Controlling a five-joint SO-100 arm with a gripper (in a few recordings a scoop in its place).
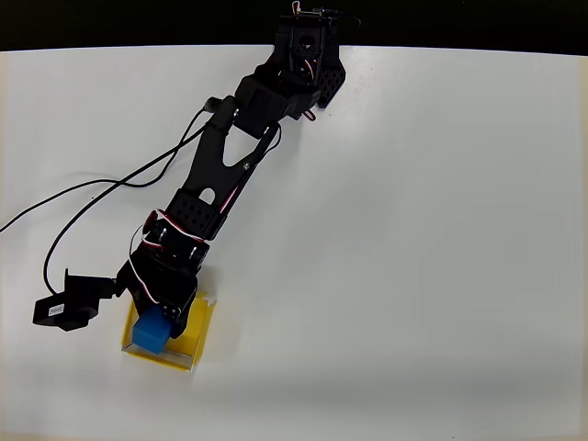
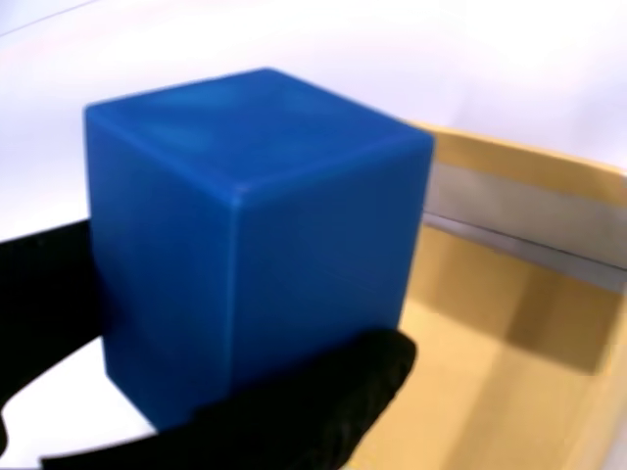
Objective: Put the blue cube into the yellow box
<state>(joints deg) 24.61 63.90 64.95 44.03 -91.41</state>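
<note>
Your black hand (image 1: 158, 317) grips the small bright-blue cube (image 1: 150, 333) over the shallow yellow open box (image 1: 196, 338); centre it inside the walls, lower, then release.

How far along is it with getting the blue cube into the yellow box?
Pickup looks done: the claw grips the blue cube. In hand: the cube hangs over the yellow box. Left: lower it, let go, pull away.
</note>
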